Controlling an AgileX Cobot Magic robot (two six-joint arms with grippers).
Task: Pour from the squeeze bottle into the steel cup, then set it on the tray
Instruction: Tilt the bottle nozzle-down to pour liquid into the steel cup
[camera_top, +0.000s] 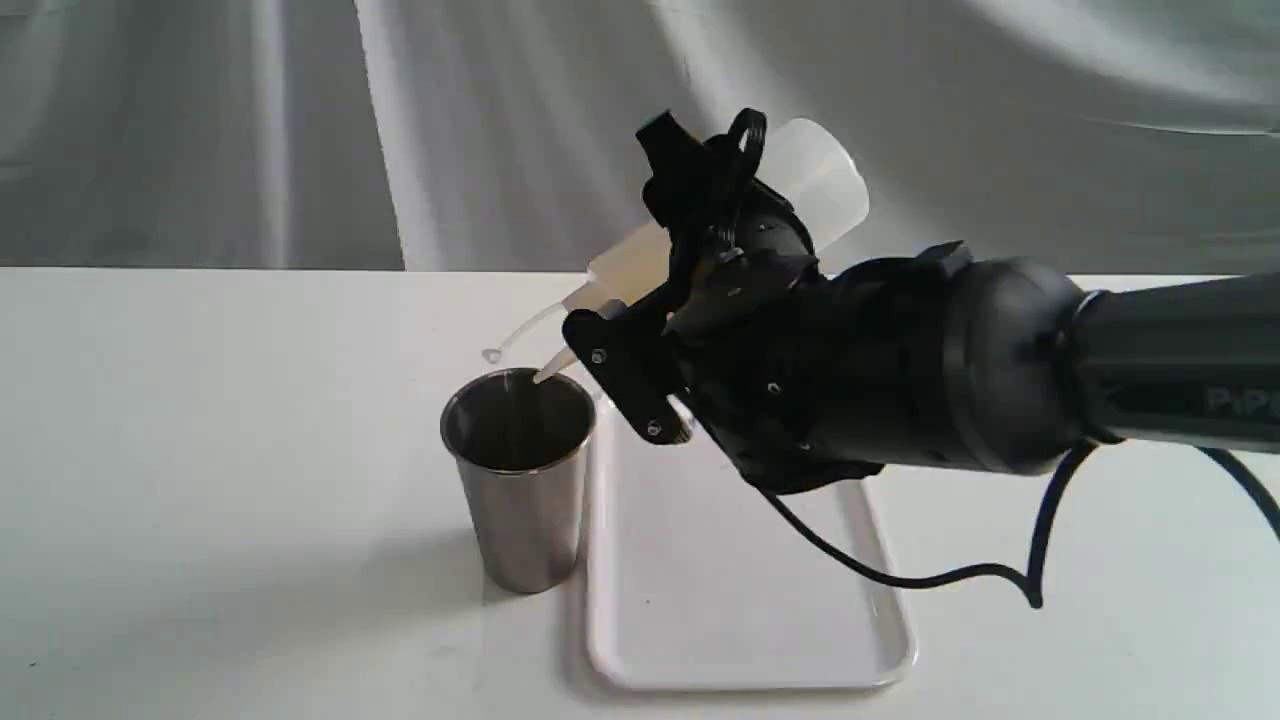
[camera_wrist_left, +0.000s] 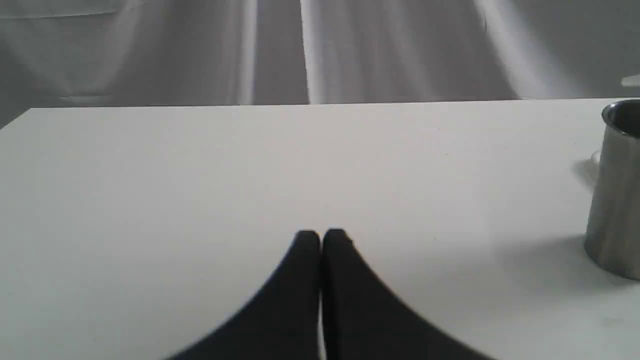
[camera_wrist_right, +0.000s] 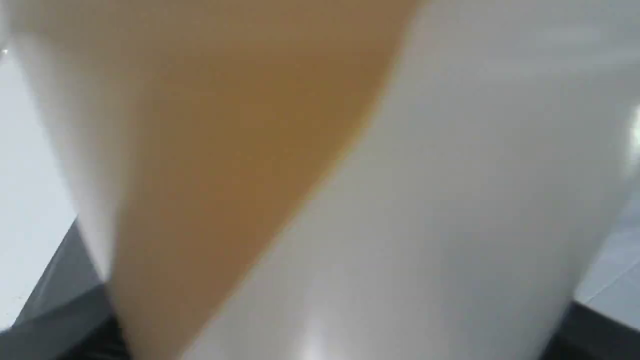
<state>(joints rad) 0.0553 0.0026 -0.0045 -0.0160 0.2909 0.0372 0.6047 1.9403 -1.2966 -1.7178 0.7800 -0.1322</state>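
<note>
Clamps the squeeze bottle (camera_top: 632, 266) across its body with the right gripper (camera_top: 655, 262), jaws parted only as wide as the bottle and pressed against either side of it. Holds it clear of the table (camera_top: 200, 450), steeply tilted, with the base high and toward the back and the nozzle (camera_top: 556, 369) down and to the left in the exterior view. Places the nozzle tip right at the rim of the steel cup (camera_top: 520, 470), just over the opening; cannot tell whether anything runs out. Lets the thin cap strap (camera_top: 520, 336) hang from the neck, above the far side of the cup.

Fills nearly the whole right wrist view with the bottle (camera_wrist_right: 475, 210), amber liquid (camera_wrist_right: 240, 125) pooled toward one side under a slanted surface line; shows only dark slivers of the gripper at the corners.

Stands the cup upright on the table, just beside the long left edge of the white tray (camera_top: 740, 610), which lies flat with nothing on it. Reaches in from the right with the arm above the tray, a black cable (camera_top: 900, 577) looping beneath it.

Sets the left gripper (camera_wrist_left: 320, 239) well above bare table, fingers pressed together with nothing between them, well apart from the cup (camera_wrist_left: 614, 195).
</note>
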